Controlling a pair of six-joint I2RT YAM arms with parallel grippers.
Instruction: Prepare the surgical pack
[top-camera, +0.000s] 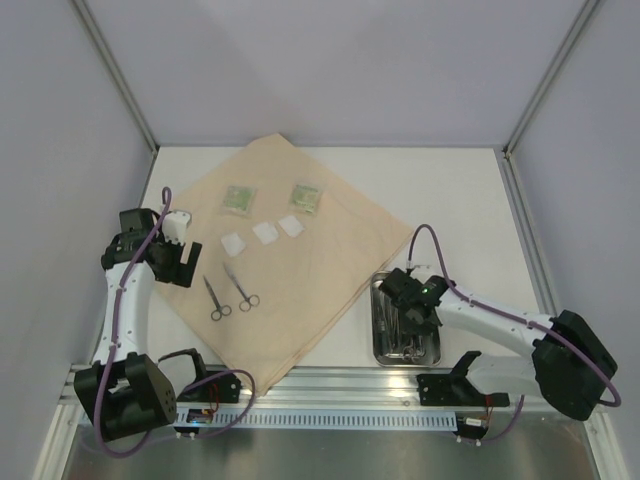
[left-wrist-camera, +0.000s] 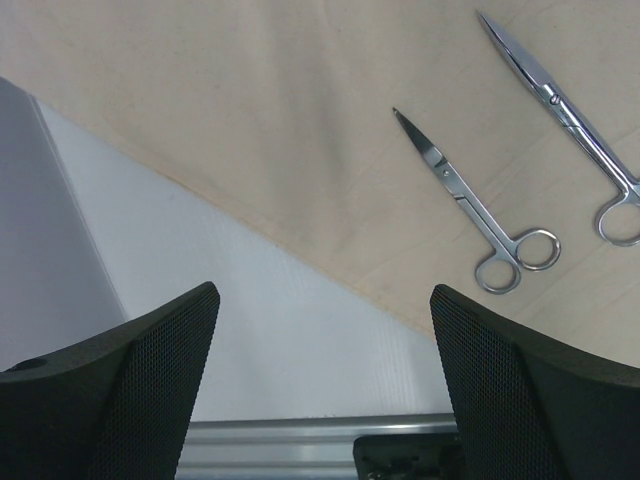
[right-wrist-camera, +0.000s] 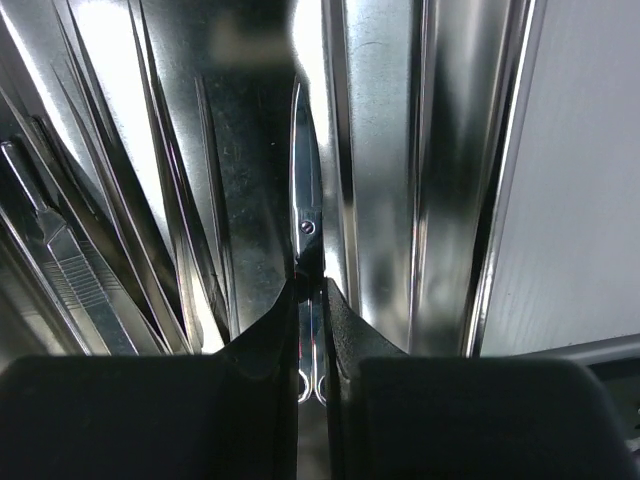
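Observation:
The tan cloth (top-camera: 300, 260) lies spread flat on the table, carrying two green packets (top-camera: 239, 199), three white pads (top-camera: 266, 232) and two small scissors (top-camera: 215, 298) (top-camera: 241, 288). At the cloth's left edge my left gripper (top-camera: 185, 262) hovers open and empty. Its wrist view shows both scissors (left-wrist-camera: 470, 205) (left-wrist-camera: 565, 110) ahead and to the right of that gripper (left-wrist-camera: 323, 292). My right gripper (top-camera: 412, 312) reaches down into the steel tray (top-camera: 381, 345). There the gripper (right-wrist-camera: 311, 285) is shut on the shanks of a third pair of scissors (right-wrist-camera: 306, 200), which points away along the tray floor.
More steel instruments (right-wrist-camera: 70, 260) lie along the left side of the tray (right-wrist-camera: 450, 150). The tray stands off the cloth's right corner, near the front aluminium rail (top-camera: 340, 385). Grey walls enclose the table on the left, back and right.

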